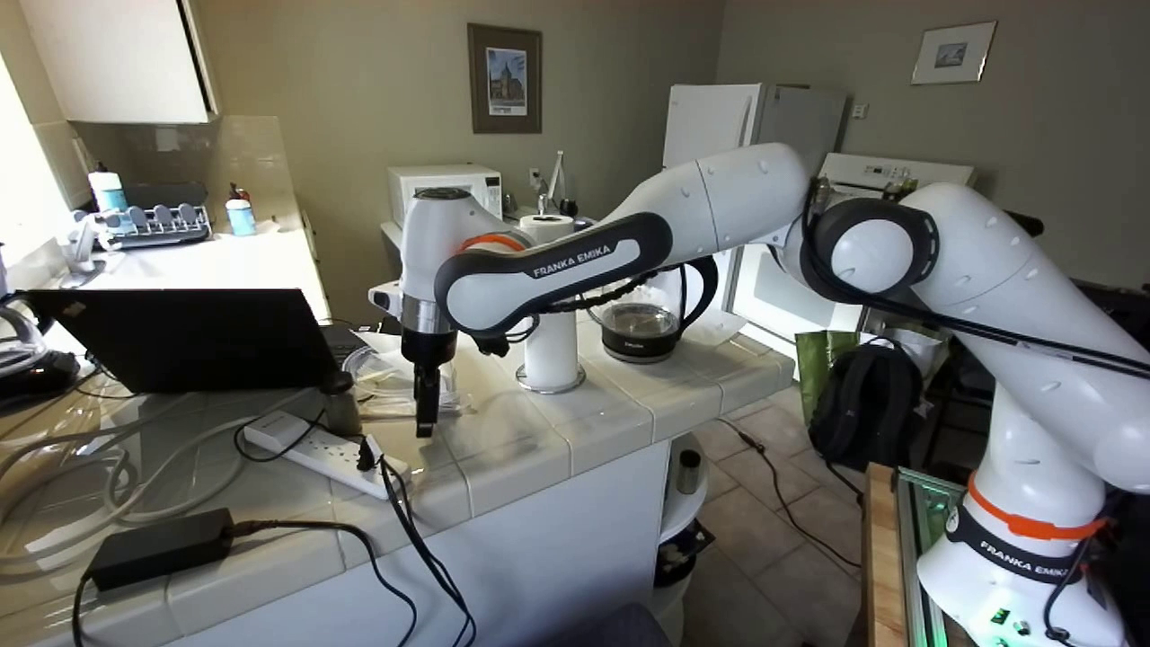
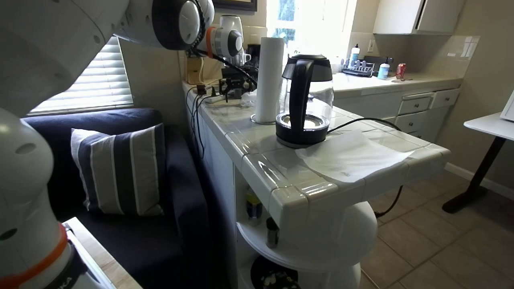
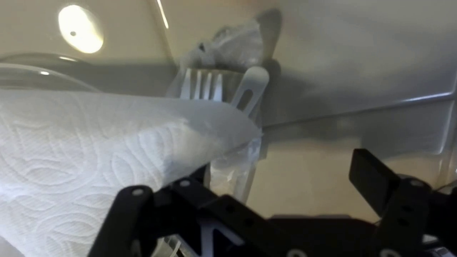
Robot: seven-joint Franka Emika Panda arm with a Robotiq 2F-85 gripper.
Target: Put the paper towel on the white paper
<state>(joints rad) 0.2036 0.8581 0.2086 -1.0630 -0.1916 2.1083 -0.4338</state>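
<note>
Picking up the loose paper towel [image 3: 93, 160] looks like your step: at left in the wrist view, it half hides a fork [image 3: 217, 89] and overlaps the end effector [image 3: 282, 164], whose fingers [image 3: 371, 176] stand apart, gripping nothing. Get its corner between them, close clear of the fork, then carry it above the roll [image 2: 270, 82] and kettle [image 2: 302, 134] to the white paper [image 2: 353, 156], right of the kettle on the counter [image 2: 257, 140].
</note>
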